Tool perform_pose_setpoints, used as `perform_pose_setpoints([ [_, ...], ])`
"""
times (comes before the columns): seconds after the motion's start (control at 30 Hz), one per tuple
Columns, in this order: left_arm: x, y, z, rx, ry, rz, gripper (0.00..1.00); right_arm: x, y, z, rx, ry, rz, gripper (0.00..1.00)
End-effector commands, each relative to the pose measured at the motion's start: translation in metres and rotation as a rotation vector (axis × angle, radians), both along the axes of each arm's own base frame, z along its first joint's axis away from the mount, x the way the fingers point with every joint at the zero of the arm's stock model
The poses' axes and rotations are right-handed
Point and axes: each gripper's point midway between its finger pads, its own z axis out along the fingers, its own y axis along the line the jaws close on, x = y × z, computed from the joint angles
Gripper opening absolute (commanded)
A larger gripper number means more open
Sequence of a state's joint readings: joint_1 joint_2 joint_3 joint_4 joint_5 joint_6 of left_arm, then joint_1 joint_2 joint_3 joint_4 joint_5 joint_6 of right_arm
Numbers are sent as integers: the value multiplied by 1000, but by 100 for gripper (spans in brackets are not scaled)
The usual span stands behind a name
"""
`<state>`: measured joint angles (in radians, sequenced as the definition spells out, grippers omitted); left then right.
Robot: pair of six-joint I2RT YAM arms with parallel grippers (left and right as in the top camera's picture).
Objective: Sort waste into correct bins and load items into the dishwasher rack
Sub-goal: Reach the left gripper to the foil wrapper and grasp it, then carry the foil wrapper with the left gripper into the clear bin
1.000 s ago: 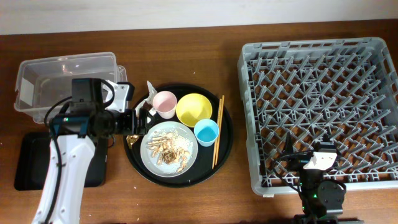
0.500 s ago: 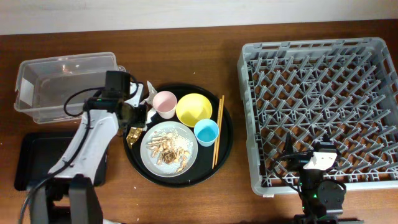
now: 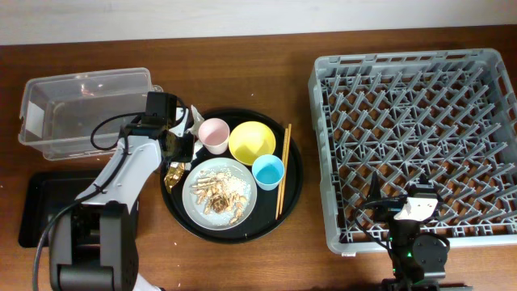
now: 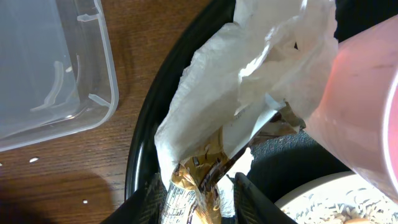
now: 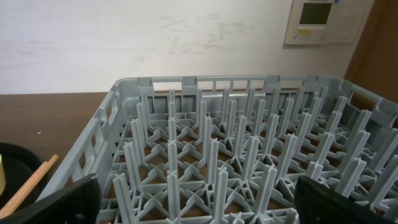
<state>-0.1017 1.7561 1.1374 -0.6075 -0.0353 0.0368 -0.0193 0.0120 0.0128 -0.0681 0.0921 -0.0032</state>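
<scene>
Wrist position on the left arm is what has changed: a second ago it reached in level from the left, and now it has swung down beside the end of the clear tub point(image 4: 50, 74), nose pointed down at the left edge of the round black tray point(image 4: 142, 134). The left gripper point(image 4: 198, 202) has its fingers close on either side of the gold foil wrapper point(image 4: 193, 177). My wrist view crops the tips, so I cannot tell whether they have pinched it or merely straddle it. The crumpled napkin point(image 4: 249, 68) lies over the wrapper's far end, pressed against the pink cup point(image 4: 364, 112), and I judge a lift may drag the paper along. Nothing else has shifted. The plate point(image 3: 251, 194) keeps its scraps and no waste has reached the tub or the shallow black tray point(image 3: 36, 210), so sorting is only starting. The right gripper point(image 5: 199, 210) has not stirred, with its jaws wide over the near edge of the dishwasher rack point(image 3: 317, 153), which holds nothing yet.
</scene>
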Motion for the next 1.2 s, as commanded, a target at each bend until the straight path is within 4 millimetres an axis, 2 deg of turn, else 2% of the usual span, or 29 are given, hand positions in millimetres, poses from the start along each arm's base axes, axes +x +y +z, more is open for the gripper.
perform_pose_setpoints([
  [0.0, 3, -1, -6, -8, 10, 23, 30, 0, -3, -3, 3, 5, -16, 99],
  [0.03, 2, -4, -7, -24, 15, 17, 24, 0, -3, -3, 3, 5, -16, 99],
  [0.17, 5, -5, -6, -27, 1, 15, 24, 0, -3, -3, 3, 5, -16, 99],
  [0.23, 6, -5, -12, -27, 9, 15, 24, 0, -3, -3, 3, 5, -16, 99],
  [0.3, 3, -5, -21, -25, 35, 16, 4, 0, -3, -3, 3, 5, -16, 99],
  [0.33, 4, -5, -21, -25, 33, 17, 1, 0, -3, -3, 3, 5, -16, 99],
  [0.43, 3, -12, -13, -65, 29, 2, 1, 0, -3, -3, 3, 5, -16, 99],
  [0.5, 0, -14, 12, -82, -9, 1, 1, 0, -3, -3, 3, 5, -16, 99],
  [0.53, -6, -13, 36, -96, -43, 20, 1, 0, -3, -3, 3, 5, -16, 99],
  [0.6, -14, -12, 62, -100, -86, 18, 1, 0, -3, -3, 3, 5, -16, 99],
  [0.67, -24, -11, 106, -118, -188, 35, 1, 0, -3, -3, 3, 5, -16, 99],
  [0.73, -20, -10, 124, -131, -258, 52, 1, 0, -3, -3, 3, 5, -16, 99],
  [0.77, -10, -6, 134, -119, -319, 67, 1, 0, -3, -3, 3, 5, -16, 99],
  [0.8, 4, 2, 146, -101, -396, 129, 1, 0, -3, -3, 3, 5, -16, 99],
  [0.87, 36, 28, 183, -56, -615, 303, 1, 0, -3, -3, 3, 5, -16, 99],
  [0.97, 65, 66, 224, -58, -868, 540, 1, 0, -3, -3, 3, 5, -16, 99],
  [1.0, 73, 76, 226, -85, -903, 590, 1, 0, -3, -3, 3, 5, -16, 99],
  [1.03, 81, 93, 218, -129, -918, 682, 1, 0, -3, -3, 3, 5, -16, 99],
  [1.1, 94, 131, 183, -148, -896, 826, 1, 0, -3, -3, 3, 5, -16, 99],
  [1.17, 99, 159, 157, -112, -869, 879, 1, 0, -3, -3, 3, 5, -16, 99],
])
